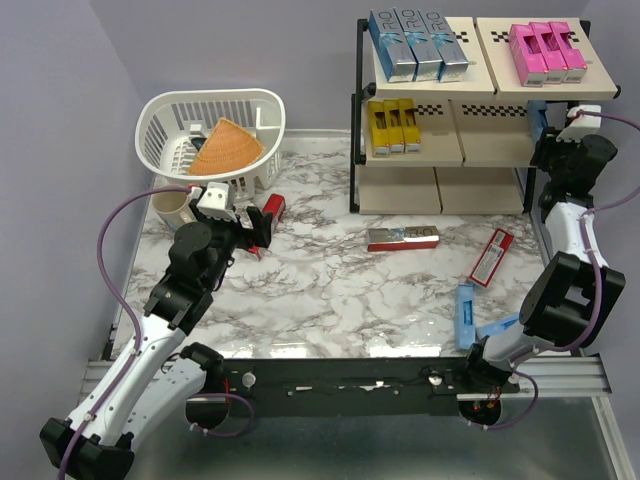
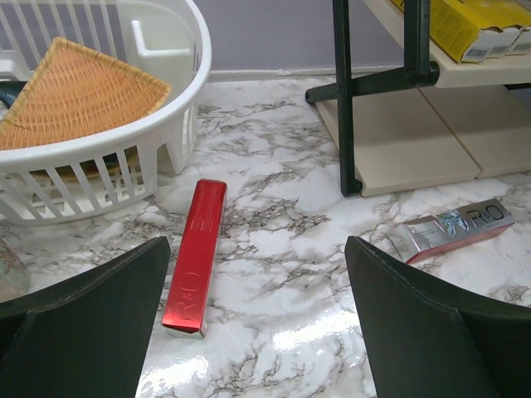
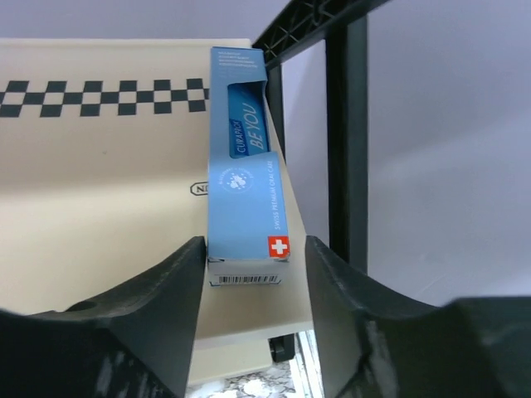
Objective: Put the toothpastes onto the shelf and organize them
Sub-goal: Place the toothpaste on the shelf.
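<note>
At the bottom right of the top view, a light blue carton (image 1: 465, 315) lies on the marble tabletop (image 1: 330, 300), just beside the right arm's base. Farther up, a red-and-white carton (image 1: 491, 257) lies slantwise, and a silver carton (image 1: 403, 237) lies flat near the middle.

At centre left, the left gripper (image 2: 257, 249) hangs above the tabletop with its jaws spread wide and nothing between them. A red carton (image 2: 195, 253) lies on the tabletop just in front of it, close to its left finger in the wrist view. Beyond it stands a white basket (image 1: 262, 100) holding a wicker wedge (image 1: 225, 148).

At upper right, the shelf (image 1: 358, 130) carries yellow cartons (image 1: 393, 125) on its middle tier, with silver-blue cartons (image 1: 417, 45) and pink cartons (image 1: 547, 52) on top. The right gripper (image 3: 255, 245) reaches into the middle tier at its right end. Its fingers flank a blue Curaprox carton (image 3: 247, 191) lying on the beige panel beside the black post. A thin gap shows on the carton's right side, so the grip is released.
</note>
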Tool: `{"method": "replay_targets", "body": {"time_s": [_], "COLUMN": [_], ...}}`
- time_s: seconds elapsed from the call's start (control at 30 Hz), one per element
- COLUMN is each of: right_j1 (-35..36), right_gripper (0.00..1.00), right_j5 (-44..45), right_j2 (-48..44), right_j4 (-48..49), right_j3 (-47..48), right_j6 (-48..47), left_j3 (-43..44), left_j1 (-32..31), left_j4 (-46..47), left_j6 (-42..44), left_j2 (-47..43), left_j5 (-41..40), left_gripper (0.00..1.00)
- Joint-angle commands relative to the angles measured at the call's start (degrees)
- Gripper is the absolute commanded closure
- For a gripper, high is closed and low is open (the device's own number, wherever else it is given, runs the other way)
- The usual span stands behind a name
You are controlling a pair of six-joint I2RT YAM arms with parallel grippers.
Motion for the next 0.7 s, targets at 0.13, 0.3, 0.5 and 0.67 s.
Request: {"method": "replay_targets", "body": {"time_s": [0.13,0.3,0.5,0.67], "right_j1": [-0.85,-0.85,-0.76,0.47], "right_gripper": [0.36,0.31,0.18,0.13], "right_j5": [2.72,2.63,6.14,6.05], "right_j2": [-1.9,-6.47,-19.29,-31.77], "right_j4": [2.33,4.88,1.74,-8.34], "right_j3": [-1.16,-4.76,-15.3,-27.86], "right_j6": [1.82,5.94,25.78,42.41], "left_j3": [-0.35,0.0,0.18,-0.17], "left_j1": [0.27,0.27,0.36,0.27], "left_j4": [0.88,0.36,-0.08,0.27], "left_j6": [0.75,0.67,-0.3,-1.18], "left_j2": [-0.22,-1.18,-3.9,-6.89], "left_j5": [0.91,0.91,1.53,2.49], "left_gripper": [0.01,0.01,0.01,0.01]}}
